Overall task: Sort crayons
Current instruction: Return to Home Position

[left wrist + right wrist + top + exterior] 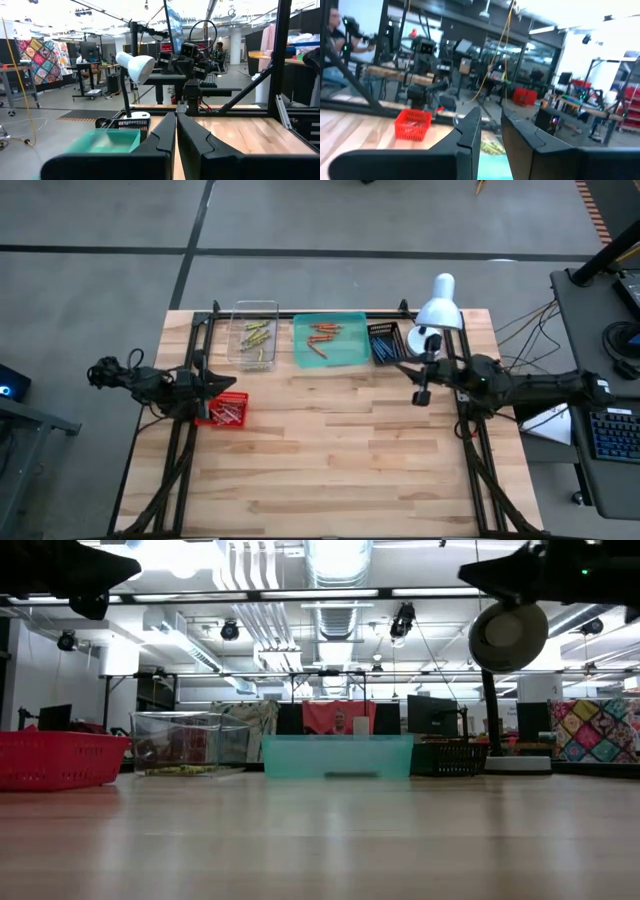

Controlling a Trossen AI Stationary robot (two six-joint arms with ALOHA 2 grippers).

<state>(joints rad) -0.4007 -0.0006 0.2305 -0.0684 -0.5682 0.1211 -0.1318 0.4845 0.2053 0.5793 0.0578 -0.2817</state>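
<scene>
Four containers sit along the table's (340, 460) far and left edges. Clear bin (254, 335) holds the yellow-green crayons (258, 335). Teal tray (352, 356), just beside it, holds orange and red crayons (323, 332). Black basket (385, 342), next to the tray, holds blue crayons (384, 340). Red basket (240, 399) sits apart at the left edge, closer to the front, with more crayons (228, 414) inside; their colour is hard to tell. No crayons lie on the bare wood.

Left gripper (230, 386) hangs above the table's left edge, just over the red basket's far side, pointing across toward the right arm. Its fingers (160, 137) are pressed together with only a sliver between them, holding nothing.

Right gripper (418, 378) hangs above the right edge, near the black basket and right by the white lamp (437, 305), pointing toward the left arm. Its fingers (470, 132) are mostly closed with a small gap, nothing between them.

Low view: both arms are up at the top of frame, well off the wood, with red basket, clear bin, teal tray, black basket and lamp in a row left to right.

Right wrist view looks past its fingers to the red basket and the yellow-green crayons. Left wrist view catches the lamp, teal tray and black basket.
</scene>
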